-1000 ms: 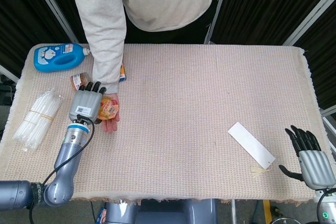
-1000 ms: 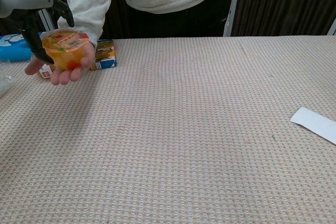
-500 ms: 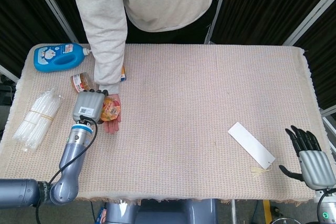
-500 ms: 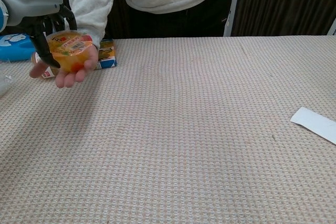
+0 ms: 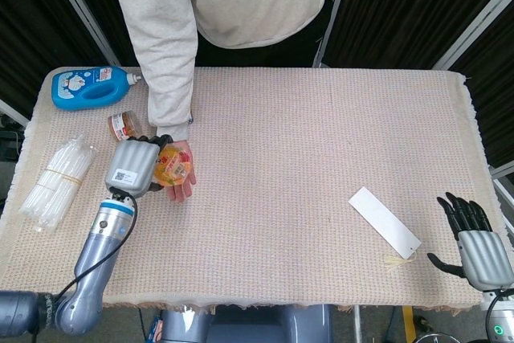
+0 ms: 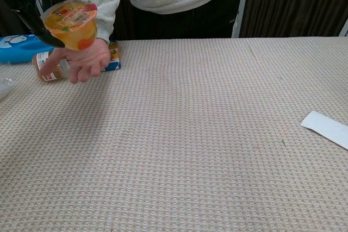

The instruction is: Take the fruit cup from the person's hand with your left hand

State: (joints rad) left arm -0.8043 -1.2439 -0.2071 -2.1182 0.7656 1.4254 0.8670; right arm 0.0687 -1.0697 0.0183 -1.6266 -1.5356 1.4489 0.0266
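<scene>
The fruit cup [image 5: 172,169] [image 6: 72,23] is a clear plastic cup of orange jelly and fruit with a printed lid. My left hand [image 5: 133,166] [image 6: 41,9] grips it from the left side, tilted, lifted a little above the person's open palm [image 5: 181,178] [image 6: 82,62]. In the chest view the cup no longer touches the palm. My right hand [image 5: 472,236] lies open near the table's front right corner, holding nothing.
A blue detergent bottle [image 5: 87,87] lies at the back left. A small brown jar [image 5: 122,124] and a juice carton [image 6: 111,58] sit near the person's arm. A bundle of clear tubes [image 5: 55,182] is at the left edge. A white paper strip [image 5: 384,222] lies right.
My left hand closed around the fruit cup and raised it off the person's palm, tilting it. The person's hand stays beneath, fingers lowered. The right hand has not moved.
</scene>
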